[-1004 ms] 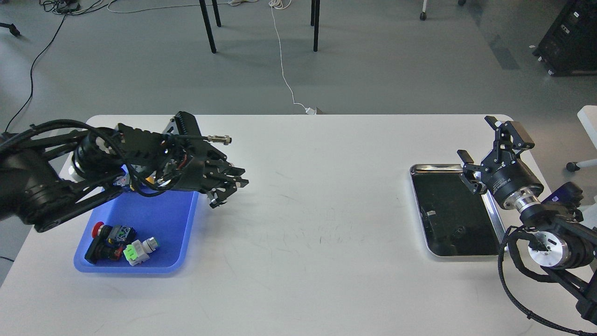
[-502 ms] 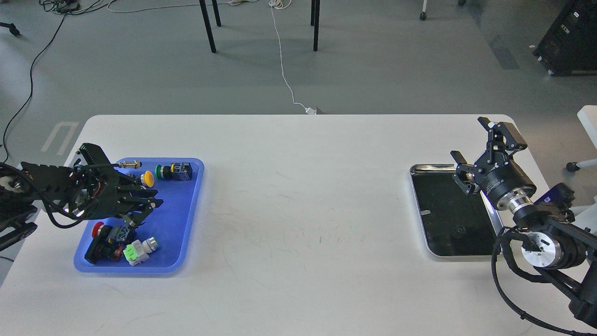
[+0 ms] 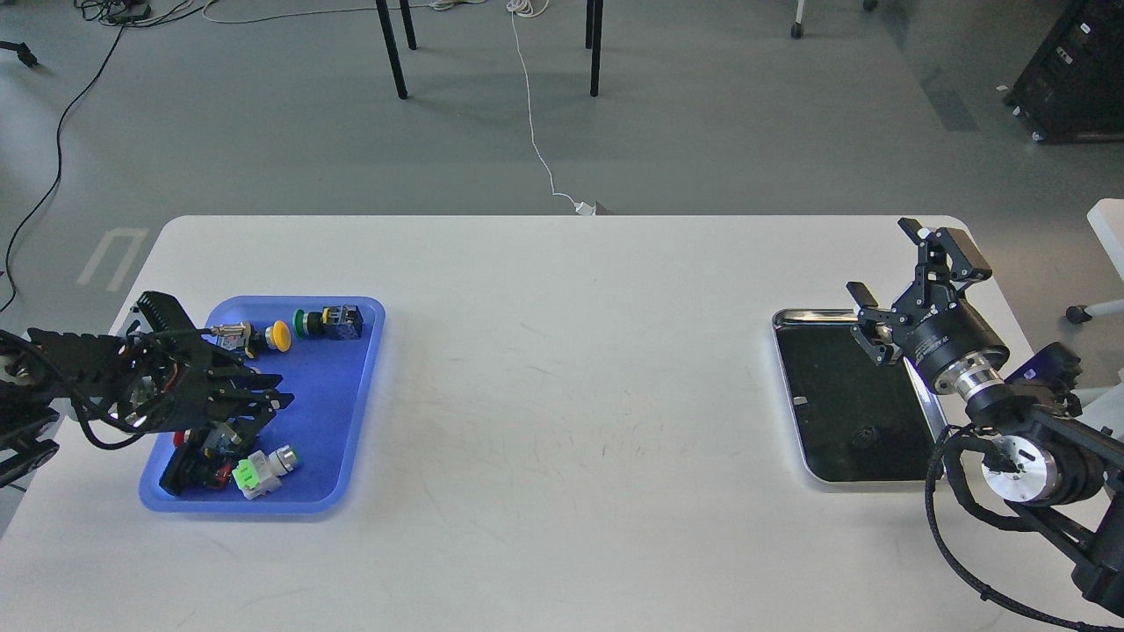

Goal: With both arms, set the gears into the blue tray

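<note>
A white bench (image 3: pixel 562 395) carries two trays at opposite ends, with a grey floor, chair legs and trailing cables beyond its far edge. The left arm (image 3: pixel 53 395) enters low from the left edge and reaches over the left half of the blue tray (image 3: pixel 338 421); the right arm (image 3: pixel 1027 439) rises from the lower right corner beside the silver-rimmed tray (image 3: pixel 790 412), whose black inside faces up near the right end of the bench. The blue tray holds coloured push-button switches: a yellow-capped switch (image 3: pixel 279 334) and a green-capped switch (image 3: pixel 307 322) along its far side, and a white and green switch (image 3: pixel 263 467) with a black and red one (image 3: pixel 195 467) near its front corner. The left gripper (image 3: pixel 268 402) hangs above those front switches, its dark fingers close together and pointing right; whether it grips anything cannot be told. The right gripper (image 3: pixel 887 285) stands over the far right corner of the silver-rimmed tray, fingers spread wide apart with nothing between them. One small dark ring, apparently a gear (image 3: pixel 865 433), lies on the black floor of that tray toward its front; its teeth are too small to make out. No gear can be made out in the blue tray.
</note>
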You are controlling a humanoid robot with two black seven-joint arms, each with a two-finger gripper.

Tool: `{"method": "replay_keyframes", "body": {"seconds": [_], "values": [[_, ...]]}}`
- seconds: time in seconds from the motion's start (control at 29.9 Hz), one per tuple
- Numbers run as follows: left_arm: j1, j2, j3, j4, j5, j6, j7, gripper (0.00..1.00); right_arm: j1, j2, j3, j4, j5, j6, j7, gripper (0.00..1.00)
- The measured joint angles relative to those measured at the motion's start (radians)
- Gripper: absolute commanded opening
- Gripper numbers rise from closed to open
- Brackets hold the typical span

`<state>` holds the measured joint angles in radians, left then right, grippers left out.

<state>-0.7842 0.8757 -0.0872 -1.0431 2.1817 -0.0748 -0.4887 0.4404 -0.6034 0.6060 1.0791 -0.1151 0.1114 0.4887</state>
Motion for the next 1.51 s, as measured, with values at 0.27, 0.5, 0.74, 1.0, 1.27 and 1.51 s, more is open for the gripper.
{"method": "replay_keyframes", "body": {"seconds": [0.27, 0.5, 0.74, 1.0, 1.27, 1.51], "values": [[-0.055, 0.005, -0.056, -0.019, 0.0, 0.004, 0.0, 0.94, -0.01, -0.005, 0.001, 0.017, 0.0, 0.0, 0.0, 0.98], [-0.131, -0.008, -0.143, -0.179, -0.338, -0.003, 0.0, 0.97, -0.012, -0.006, 0.0, 0.023, 0.0, 0.0, 0.0, 0.98], [-0.092, -0.106, -0.188, -0.316, -0.991, 0.014, 0.0, 0.98, -0.018, -0.004, -0.001, 0.023, -0.002, 0.005, 0.0, 0.98], [0.271, -0.361, -0.603, -0.318, -1.336, 0.071, 0.0, 0.98, -0.032, 0.0, -0.006, 0.05, -0.001, 0.007, 0.0, 0.98], [0.507, -0.557, -0.901, -0.262, -1.42, -0.066, 0.066, 0.98, -0.051, -0.054, -0.02, 0.148, -0.027, 0.021, 0.0, 0.98], [0.572, -0.62, -0.992, -0.2, -1.449, -0.176, 0.158, 0.99, 0.079, -0.217, -0.124, 0.215, -0.389, 0.022, 0.0, 0.98]]}}
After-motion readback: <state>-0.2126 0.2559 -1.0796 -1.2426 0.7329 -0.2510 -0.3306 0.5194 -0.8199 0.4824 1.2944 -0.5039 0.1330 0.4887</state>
